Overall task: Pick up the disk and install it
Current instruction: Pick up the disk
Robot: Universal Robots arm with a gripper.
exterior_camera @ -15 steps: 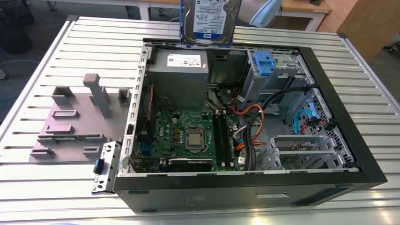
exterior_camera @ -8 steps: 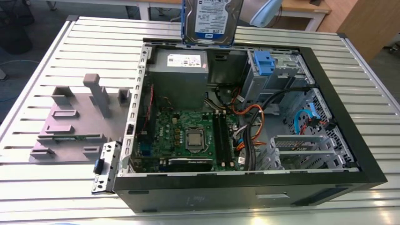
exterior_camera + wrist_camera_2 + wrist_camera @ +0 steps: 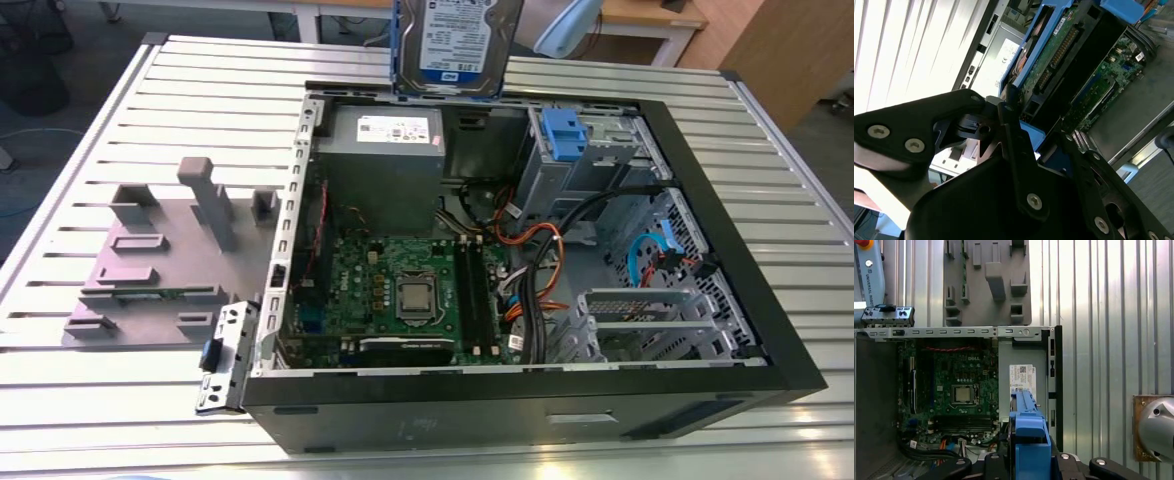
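Robot gripper (image 3: pixel 1040 134) is closed on the disk (image 3: pixel 450 45), its black fingers (image 3: pixel 1016 150) pressed against the drive's blue plastic rails. It holds the silver drive on edge just above the open computer case (image 3: pixel 507 415). The disk hangs over the grey metal power supply (image 3: pixel 384 150), which carries a white sticker. The drive's label is blue and white, and a green motherboard (image 3: pixel 400 290) lies inside the case.

disk (image 3: pixel 451 45): you see a silver hard drive, blue-and-white label, blue side rails | pose: upright, lifted | place: clamped in your end effector (image 3: pixel 1026 462), above the open computer case (image 3: pixel 467 405)
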